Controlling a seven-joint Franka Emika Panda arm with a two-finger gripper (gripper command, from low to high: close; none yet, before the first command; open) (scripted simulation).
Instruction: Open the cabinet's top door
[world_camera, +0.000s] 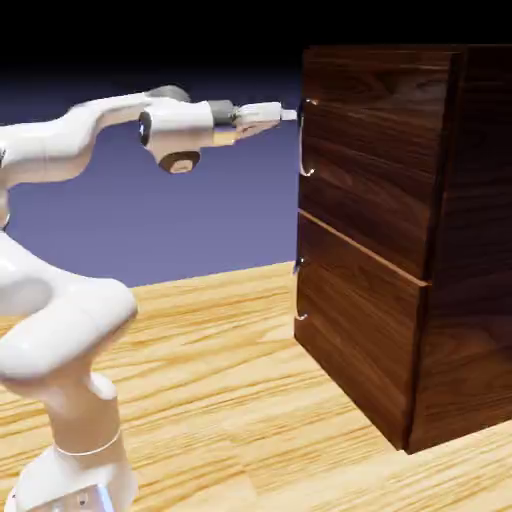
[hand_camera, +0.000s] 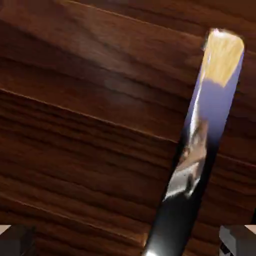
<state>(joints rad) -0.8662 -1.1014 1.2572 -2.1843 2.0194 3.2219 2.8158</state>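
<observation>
Gripper (world_camera: 288, 113) open, top door (world_camera: 370, 150) handle (hand_camera: 200, 150) between fingertips

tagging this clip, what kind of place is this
Likely a rendered simulation test scene: a white robot arm on a bare wooden table, a dark walnut cabinet, and a plain blue-violet backdrop.

A light wooden desk (world_camera: 230, 380) with a pale grain is carrying everything. The dark walnut cabinet (world_camera: 400, 250) is standing directly on it toward the exterior view's right, its base resting flat on the boards. The robot's white base (world_camera: 75, 480) is sitting on the desk at lower left.
</observation>
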